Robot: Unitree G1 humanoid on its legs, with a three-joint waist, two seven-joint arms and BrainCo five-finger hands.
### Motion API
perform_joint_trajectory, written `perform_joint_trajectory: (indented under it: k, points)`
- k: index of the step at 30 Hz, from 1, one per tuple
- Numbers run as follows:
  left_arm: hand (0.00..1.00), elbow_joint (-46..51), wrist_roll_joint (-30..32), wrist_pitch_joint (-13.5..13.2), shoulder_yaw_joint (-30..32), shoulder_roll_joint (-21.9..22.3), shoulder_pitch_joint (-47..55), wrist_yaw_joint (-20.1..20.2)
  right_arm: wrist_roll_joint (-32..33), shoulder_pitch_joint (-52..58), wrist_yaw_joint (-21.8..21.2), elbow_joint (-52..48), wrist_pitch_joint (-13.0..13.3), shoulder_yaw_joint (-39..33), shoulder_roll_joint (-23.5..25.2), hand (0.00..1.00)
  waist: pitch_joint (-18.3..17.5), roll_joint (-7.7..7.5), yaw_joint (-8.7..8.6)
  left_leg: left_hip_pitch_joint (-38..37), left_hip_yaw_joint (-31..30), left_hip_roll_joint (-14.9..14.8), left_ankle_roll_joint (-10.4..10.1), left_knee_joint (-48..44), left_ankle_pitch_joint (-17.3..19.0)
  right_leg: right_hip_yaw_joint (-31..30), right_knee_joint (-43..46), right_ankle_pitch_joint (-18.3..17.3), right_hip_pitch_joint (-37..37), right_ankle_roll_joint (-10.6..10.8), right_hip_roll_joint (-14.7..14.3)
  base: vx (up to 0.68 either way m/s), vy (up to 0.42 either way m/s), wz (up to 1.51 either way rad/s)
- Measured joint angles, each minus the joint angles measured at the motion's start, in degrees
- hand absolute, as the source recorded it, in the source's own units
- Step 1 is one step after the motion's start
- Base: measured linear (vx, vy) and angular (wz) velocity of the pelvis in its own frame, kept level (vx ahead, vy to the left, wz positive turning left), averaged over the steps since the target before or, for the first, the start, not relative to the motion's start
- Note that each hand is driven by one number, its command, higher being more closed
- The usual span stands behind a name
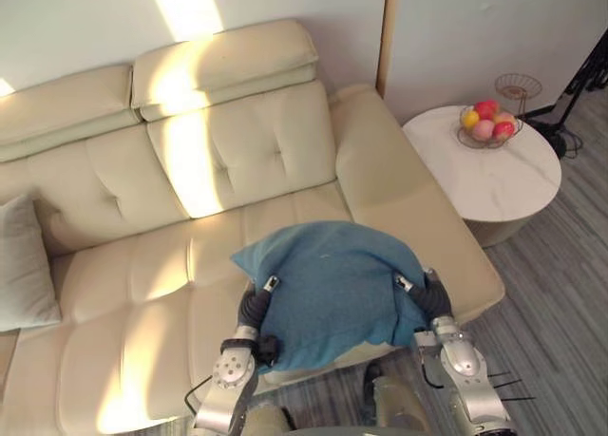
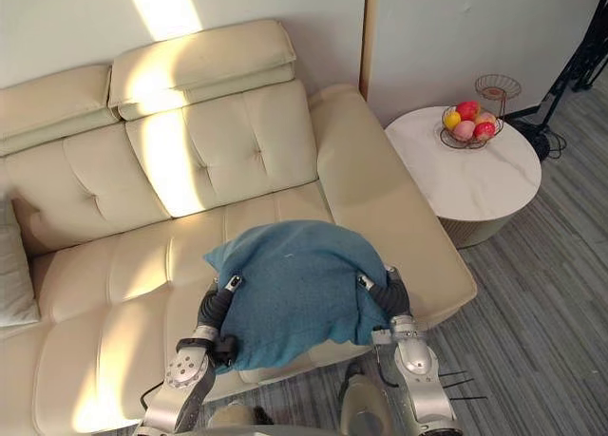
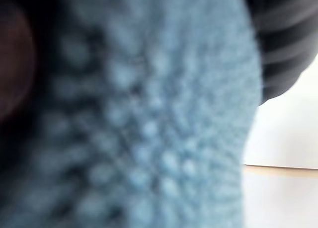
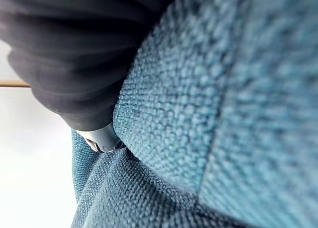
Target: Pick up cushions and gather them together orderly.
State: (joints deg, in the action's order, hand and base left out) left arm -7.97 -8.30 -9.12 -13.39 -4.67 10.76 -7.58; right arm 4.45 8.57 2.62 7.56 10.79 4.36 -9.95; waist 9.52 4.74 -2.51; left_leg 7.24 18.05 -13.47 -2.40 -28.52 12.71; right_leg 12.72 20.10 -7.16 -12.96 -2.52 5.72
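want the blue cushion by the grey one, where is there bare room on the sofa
The sofa seat is bare from the grey cushion at its left end to the blue cushion over its right front. The round table's near half is bare; a fruit bowl and wire basket crowd its far edge.

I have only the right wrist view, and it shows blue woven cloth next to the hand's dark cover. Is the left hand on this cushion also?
Observer: Yes. The left hand is against the left side of the blue cushion, opposite the right hand.
Operator: Good. Where is another cushion to put it with?
Observer: A grey cushion stands on the seat of the cream sofa, far to the robot's left and well apart from the blue one.
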Motion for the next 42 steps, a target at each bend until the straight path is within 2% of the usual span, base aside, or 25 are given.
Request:
perform_joint_trajectory:
  k: [2, 3, 5, 7, 9, 15, 19, 22, 24, 28, 29, 32, 36, 37, 39, 42]
  points:
    - [1.00, 0.0, 0.0, 0.0, -0.1, 0.2, 0.1, -0.1, 0.0, 0.0, 0.0, 0.0, 0.0, -0.2, -0.1, 1.00, -0.3, 0.02, 0.22, -0.4, -3.0, 2.5, -0.7, 7.5, -0.7, 0.2, -0.3, 0.1, 0.6, 0.5, -0.3, 0.07, -0.036, -0.11]
    - [1.00, 0.0, 0.0, 0.0, -0.2, 0.1, 0.2, -0.2, 0.0, -0.1, 0.0, 0.0, 0.0, -0.1, -0.1, 1.00, -0.8, 0.88, 0.35, -0.7, -3.8, 3.0, -2.4, 11.5, -2.8, 0.2, -0.2, -0.1, 0.6, 0.8, -1.2, 0.07, 0.019, -0.26]
    - [1.00, 0.0, 0.0, -0.1, -0.2, -0.1, 0.5, -0.2, 0.0, 0.2, 0.0, 0.0, -0.1, 0.0, 0.6, 1.00, -1.4, 0.10, 0.93, -2.0, -3.7, 3.6, -3.3, 13.0, -4.4, -0.8, -0.4, -0.2, 0.9, 1.1, -1.4, 0.09, 0.054, -0.22]
    - [1.00, 0.0, 0.0, 0.0, -0.5, -0.6, 0.5, -0.2, -0.1, 0.5, 0.0, 0.1, -0.1, 0.0, 0.7, 1.00, -2.1, -1.42, 0.21, -3.1, -3.8, 4.8, -2.9, 16.0, -6.0, -0.4, -0.6, 0.0, 1.0, 1.6, -0.3, 0.13, 0.060, 0.12]
    - [1.00, 0.0, 0.0, 0.0, -1.5, -1.0, 0.5, -0.2, -0.2, 0.7, 0.0, 0.1, -0.1, -0.5, 0.7, 1.00, -2.7, -2.14, 0.25, -4.0, -3.8, 6.0, -2.3, 19.4, -7.5, -0.3, -1.9, 0.6, 1.2, 2.5, 0.5, 0.10, 0.082, 0.14]
    - [1.00, 0.0, 0.2, 0.0, -1.8, -1.6, 0.4, -1.4, -3.1, 0.1, 1.6, 0.1, -0.1, -0.3, 1.7, 1.00, -2.8, -2.25, 1.27, -3.7, -4.0, 7.6, -1.5, 23.6, -9.7, 0.2, -7.1, 3.4, 1.8, 3.8, 1.0, 0.03, 0.068, 0.07]
    - [1.00, 0.0, 1.1, 0.0, -1.8, -2.7, -2.9, -3.9, -6.9, -4.3, 5.7, 1.2, -0.1, 0.7, 2.3, 1.00, -2.6, -2.48, 1.88, 0.6, -4.6, 7.9, -1.0, 24.6, -11.4, 1.3, -10.4, 6.4, -0.9, 3.6, 0.9, -0.04, 0.029, 0.12]
    - [1.00, -0.6, 2.5, 0.0, -1.4, -4.0, -11.6, -7.6, -9.6, -15.5, 10.4, 6.3, -0.1, 1.1, 2.7, 1.00, 1.0, -2.80, 2.45, 5.1, -5.3, 8.4, -0.5, 24.6, -13.5, 1.6, -11.4, 9.0, -4.6, 3.1, 1.2, -0.16, 0.002, 0.10]
    - [1.00, -2.7, 4.2, 0.0, 0.4, -5.2, -21.2, -10.8, -11.9, -25.6, 14.7, 9.3, -0.2, 1.1, 2.6, 1.00, 4.0, -2.78, 3.39, 9.1, -5.5, 8.5, -0.2, 24.7, -15.1, 1.8, -12.5, 11.2, -8.0, 2.8, 1.3, -0.26, -0.006, 0.06]
    - [1.00, -8.7, 6.0, 0.0, 3.0, -10.5, -40.2, -15.6, -14.8, -44.2, 20.1, 12.6, -1.1, 0.4, 1.7, 1.00, 8.1, -2.77, 3.51, 14.5, -7.0, 8.9, -0.4, 26.5, -18.5, 3.1, -13.7, 14.2, -12.9, 2.1, 1.4, -0.19, -0.013, 0.18]
    - [1.00, -11.2, 6.9, 0.2, 3.4, -12.4, -48.5, -17.3, -16.0, -52.2, 22.1, 15.1, -1.5, -1.1, 1.3, 1.00, 10.8, -2.81, 3.58, 15.1, -7.3, 9.0, -0.1, 27.2, -20.0, 3.5, -13.8, 15.1, -13.6, 1.7, 1.4, -0.20, -0.016, 0.21]
    - [1.00, -15.6, 7.8, 0.1, 5.1, -15.5, -64.3, -21.6, -16.6, -66.8, 26.8, 18.2, -2.3, -3.5, 0.9, 1.00, 11.3, -2.80, 3.95, 19.4, -8.2, 9.2, 0.0, 28.8, -22.6, 4.0, -14.3, 16.6, -18.0, 1.1, 1.3, -0.13, -0.022, 0.10]
    - [1.00, -22.9, 9.2, -0.1, 7.1, -16.6, -79.5, -24.1, -18.6, -81.1, 30.1, 25.4, -2.4, -6.6, 0.1, 1.00, 11.8, -2.76, 3.68, 21.8, -9.6, 9.6, 0.6, 30.5, -25.0, 5.1, -14.4, 17.3, -20.6, 0.8, 1.5, -0.08, -0.015, 0.14]
    - [0.00, -24.4, 9.5, -0.2, 7.3, -16.9, -83.0, -24.8, -18.6, -83.8, 31.2, 25.9, -2.4, -6.8, -0.6, 0.00, 12.2, -2.76, 3.58, 22.4, -10.0, 9.7, 0.6, 30.8, -25.3, 5.5, -14.5, 17.3, -21.0, 0.8, 1.5, -0.02, -0.010, 0.14]
    - [0.00, -28.2, 10.3, -0.4, 7.4, -18.0, -90.3, -26.5, -18.6, -89.4, 33.8, 28.0, -2.4, -6.9, -2.3, 0.00, 12.8, -2.77, 3.46, 24.1, -10.7, 9.9, 0.6, 32.1, -26.5, 6.3, -14.7, 17.5, -22.8, 0.6, 1.5, -0.01, -0.015, 0.15]
    - [0.00, -33.2, 10.0, -0.4, 8.1, -19.1, -98.0, -27.6, -18.0, -96.6, 34.7, 34.7, -2.4, -8.0, -4.5, 0.00, 15.1, -2.68, 3.40, 26.2, -11.9, 9.9, 0.6, 33.4, -27.7, 7.6, -16.3, 18.5, -24.1, 0.4, 1.1, 0.01, -0.009, 0.13]
